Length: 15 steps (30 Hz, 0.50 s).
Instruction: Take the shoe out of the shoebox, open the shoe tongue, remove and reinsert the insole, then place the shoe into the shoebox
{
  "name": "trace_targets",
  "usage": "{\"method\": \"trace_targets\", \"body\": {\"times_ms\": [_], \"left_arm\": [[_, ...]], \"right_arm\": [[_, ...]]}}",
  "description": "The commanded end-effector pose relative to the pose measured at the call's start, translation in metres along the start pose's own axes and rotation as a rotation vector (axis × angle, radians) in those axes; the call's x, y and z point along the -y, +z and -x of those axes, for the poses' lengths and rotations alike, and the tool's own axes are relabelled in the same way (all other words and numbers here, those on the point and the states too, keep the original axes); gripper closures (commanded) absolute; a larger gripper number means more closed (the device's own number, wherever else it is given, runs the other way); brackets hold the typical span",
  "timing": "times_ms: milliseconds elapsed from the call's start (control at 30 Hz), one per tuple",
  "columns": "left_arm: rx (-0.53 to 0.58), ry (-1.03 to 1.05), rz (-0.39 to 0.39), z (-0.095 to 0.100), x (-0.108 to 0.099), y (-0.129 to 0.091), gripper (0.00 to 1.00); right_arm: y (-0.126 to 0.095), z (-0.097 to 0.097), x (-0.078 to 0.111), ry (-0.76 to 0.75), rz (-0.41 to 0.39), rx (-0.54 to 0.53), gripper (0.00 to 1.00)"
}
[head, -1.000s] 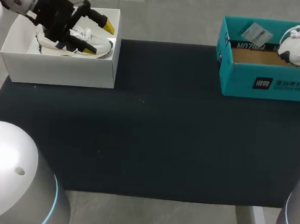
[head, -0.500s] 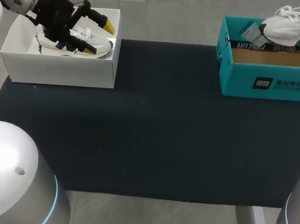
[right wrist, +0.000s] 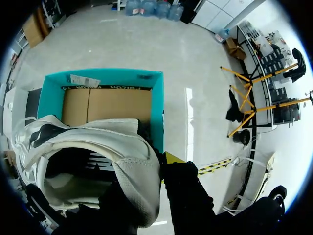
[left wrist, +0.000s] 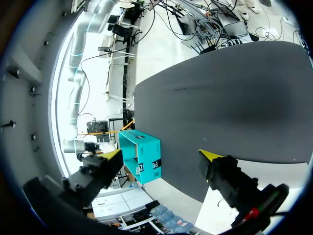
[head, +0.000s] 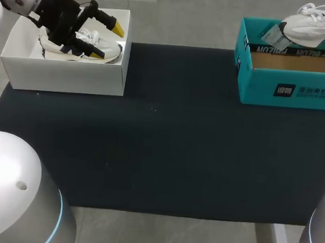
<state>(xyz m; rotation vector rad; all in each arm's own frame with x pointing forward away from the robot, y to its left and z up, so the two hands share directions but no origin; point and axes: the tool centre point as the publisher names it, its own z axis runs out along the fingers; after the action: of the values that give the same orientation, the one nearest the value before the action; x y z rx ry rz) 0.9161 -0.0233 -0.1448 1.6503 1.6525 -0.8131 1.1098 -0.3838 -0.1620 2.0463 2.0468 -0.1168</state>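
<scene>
Shoe: the white shoe hung in the air at the upper right of the frame, over the back edge of the teal shoebox.
Right pincer: the right pincer gripped the shoe's heel.
Left pincer: the left pincer was spread wide and held nothing, above the white box at the upper left.
Other shoe: another shoe lay in that white box.
Table: the table had a black mat on it.

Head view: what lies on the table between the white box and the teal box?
Nothing. Only bare black mat stretches between the white box and the teal box, as the head view shows.
</scene>
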Motion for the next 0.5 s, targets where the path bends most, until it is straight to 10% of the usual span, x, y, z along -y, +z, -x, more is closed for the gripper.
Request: {"method": "trace_targets", "body": {"times_ms": [33,500], "left_arm": [[-0.002,0.001,0.0,0.0,0.0,0.0,0.0],[-0.002,0.001,0.0,0.0,0.0,0.0,0.0]], "right_arm": [[0.0,-0.008,0.005,0.059,-0.007,0.024,1.0],[0.008,-0.018,0.024,0.199,-0.016,0.068,1.0]]}}
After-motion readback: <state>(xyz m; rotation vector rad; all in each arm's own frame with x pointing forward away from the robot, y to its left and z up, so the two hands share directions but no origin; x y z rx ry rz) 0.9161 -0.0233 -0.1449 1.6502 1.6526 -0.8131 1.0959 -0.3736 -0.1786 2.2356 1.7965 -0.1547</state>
